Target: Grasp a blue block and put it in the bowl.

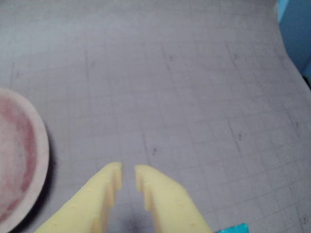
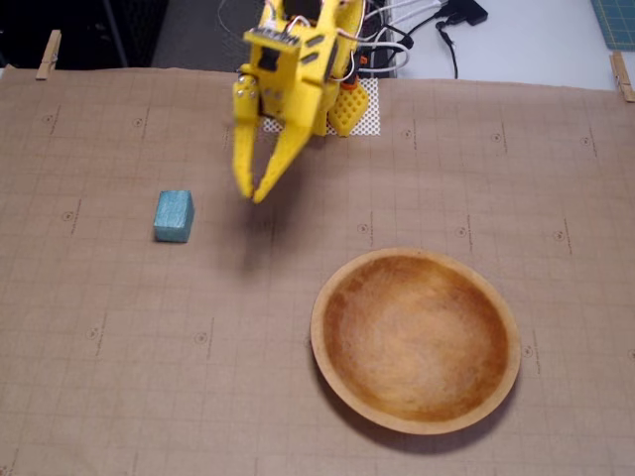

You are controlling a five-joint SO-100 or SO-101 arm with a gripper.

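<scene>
The blue block (image 2: 174, 216) lies on the brown paper, left of centre in the fixed view; only a teal corner of it (image 1: 234, 228) shows at the bottom edge of the wrist view. The wooden bowl (image 2: 337, 288) sits at the lower right of the fixed view, and its pale rim (image 1: 43, 145) enters the wrist view from the left. My yellow gripper (image 2: 255, 193) hangs above the paper, to the right of the block and up-left of the bowl. Its fingertips (image 1: 128, 171) stand almost together with nothing between them.
Gridded paper (image 2: 119, 377) covers the table, clipped at the back corners by clothespins (image 2: 48, 55). The arm's base and cables (image 2: 397, 40) sit at the back. A blue surface (image 1: 296, 34) shows beyond the paper's edge at the wrist view's top right.
</scene>
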